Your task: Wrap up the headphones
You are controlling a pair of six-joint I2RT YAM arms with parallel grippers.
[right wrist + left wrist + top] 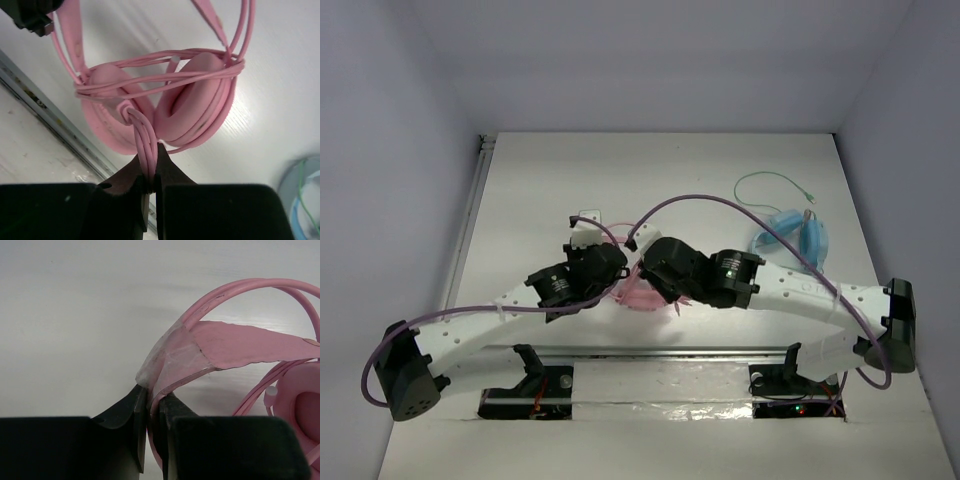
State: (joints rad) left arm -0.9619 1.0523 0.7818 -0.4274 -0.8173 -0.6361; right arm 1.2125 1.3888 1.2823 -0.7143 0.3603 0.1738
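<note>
The pink headphones (642, 292) are held up above the table, near its middle, between my two grippers. In the right wrist view the two ear cups (192, 97) sit side by side with the pink cable (165, 75) wound around them in several turns. My right gripper (152, 167) is shut on a bundle of cable strands (144, 135) leading down from the cups. My left gripper (151, 407) is shut on the pink headband (235, 345), at a taped part of the band. In the top view both grippers are mostly hidden under the wrists.
Light blue headphones (798, 238) with a green cable (770, 185) lie at the right back. A metal rail (650, 352) runs along the table's front edge. White walls enclose the table on the left, back and right.
</note>
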